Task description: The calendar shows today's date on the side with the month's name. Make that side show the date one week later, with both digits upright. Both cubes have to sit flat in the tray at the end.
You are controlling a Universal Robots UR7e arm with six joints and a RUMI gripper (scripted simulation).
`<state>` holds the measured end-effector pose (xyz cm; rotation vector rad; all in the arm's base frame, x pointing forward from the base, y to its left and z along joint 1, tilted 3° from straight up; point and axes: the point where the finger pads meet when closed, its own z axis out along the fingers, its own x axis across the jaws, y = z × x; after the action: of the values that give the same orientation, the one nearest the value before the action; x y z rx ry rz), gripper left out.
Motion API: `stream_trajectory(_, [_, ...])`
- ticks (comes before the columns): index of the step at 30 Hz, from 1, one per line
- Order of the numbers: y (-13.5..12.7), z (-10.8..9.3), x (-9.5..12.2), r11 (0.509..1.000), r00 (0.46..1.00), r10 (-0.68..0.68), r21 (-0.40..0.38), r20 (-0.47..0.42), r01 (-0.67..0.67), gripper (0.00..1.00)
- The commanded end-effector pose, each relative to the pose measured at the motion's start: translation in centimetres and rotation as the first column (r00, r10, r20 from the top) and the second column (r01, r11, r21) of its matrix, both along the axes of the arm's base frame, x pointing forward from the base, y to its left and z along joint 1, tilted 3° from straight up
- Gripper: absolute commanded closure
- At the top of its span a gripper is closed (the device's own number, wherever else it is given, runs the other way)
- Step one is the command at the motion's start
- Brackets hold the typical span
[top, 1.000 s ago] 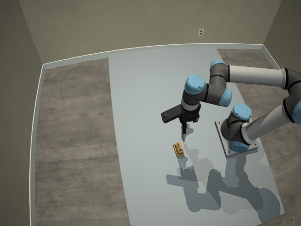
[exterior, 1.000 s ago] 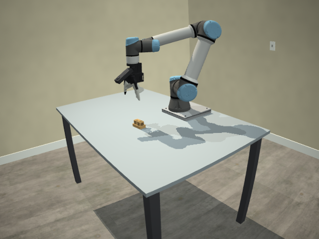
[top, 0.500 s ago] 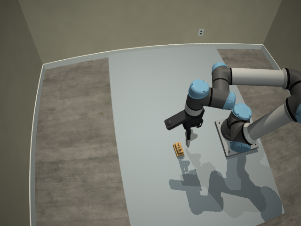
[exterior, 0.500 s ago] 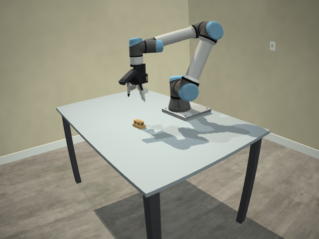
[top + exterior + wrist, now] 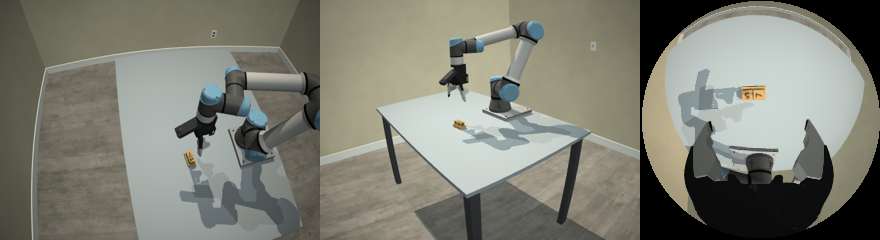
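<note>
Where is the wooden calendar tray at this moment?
In the top view the calendar tray sits on the grey table, left of the arm's base plate and just below the open, empty tool.

One tray (image 5: 186,159), two cubes (image 5: 190,157), one table (image 5: 428,134), one arm (image 5: 495,34).

Bare test room: table (image 5: 428,134), bolted arm (image 5: 519,56).
</note>
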<state>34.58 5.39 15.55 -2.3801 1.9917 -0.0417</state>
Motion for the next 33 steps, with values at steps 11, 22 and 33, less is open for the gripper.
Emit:
stream_trajectory(11, [0.2,-1.0,0.2,0.971,0.971,0.239,-0.008,-0.002,-0.239,0.0])
stream_trajectory(22, [0.3,-1.8,0.4,0.88,0.881,0.474,-0.019,-0.002,-0.474,0.0])
stream_trajectory(33, [0.4,-2.5,0.5,0.76,0.761,0.649,-0.028,-0.005,-0.649,0.0])
